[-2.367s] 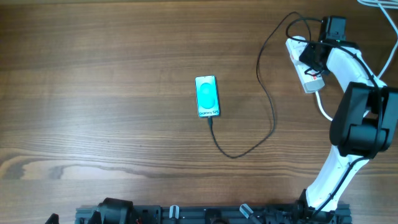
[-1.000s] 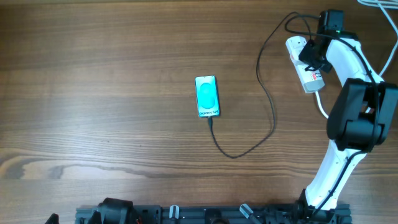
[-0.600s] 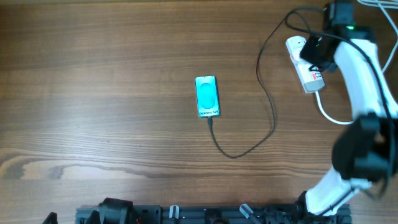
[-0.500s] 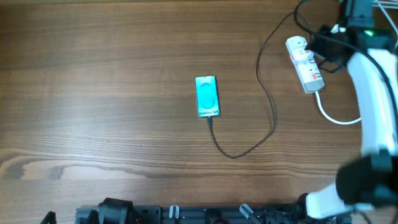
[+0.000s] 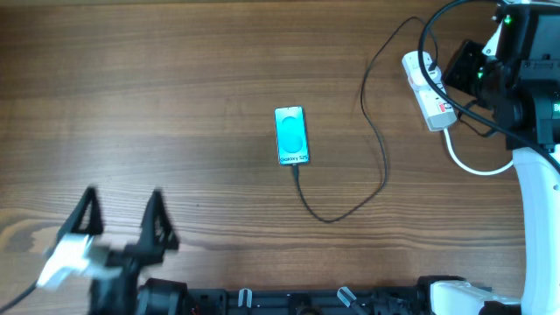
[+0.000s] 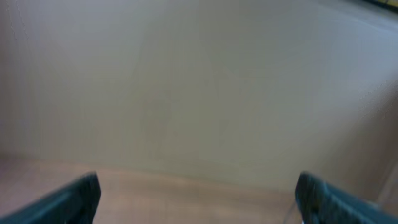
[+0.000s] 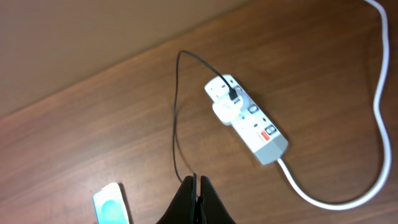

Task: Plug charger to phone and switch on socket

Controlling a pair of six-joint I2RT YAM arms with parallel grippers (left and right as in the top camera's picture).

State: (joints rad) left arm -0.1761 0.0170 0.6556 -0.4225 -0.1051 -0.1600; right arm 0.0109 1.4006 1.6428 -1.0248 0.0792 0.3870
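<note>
The phone (image 5: 291, 135) lies screen-up mid-table, its teal screen lit; it also shows in the right wrist view (image 7: 112, 204). The charger's black cable (image 5: 383, 166) runs from the phone's near end in a loop to its white plug head (image 7: 225, 112), seated in the socket (image 5: 428, 101). The socket (image 7: 247, 119) is a white strip with a red mark near its cord end. My right gripper (image 7: 196, 185) (image 5: 464, 68) is shut and empty, raised above the table beside the socket. My left gripper (image 5: 121, 219) is open and empty at the front left; its view (image 6: 199, 199) is blurred.
The socket's thick white cord (image 5: 477, 166) curves off to the right; it also shows in the right wrist view (image 7: 375, 118). The wooden table (image 5: 131, 87) spreads left of the phone. A black rail (image 5: 289, 302) runs along the front edge.
My right gripper has drawn back from the socket and risen up to the right. My left arm has come into view at the front left, jaws open. Phone, cable and socket have not moved.
</note>
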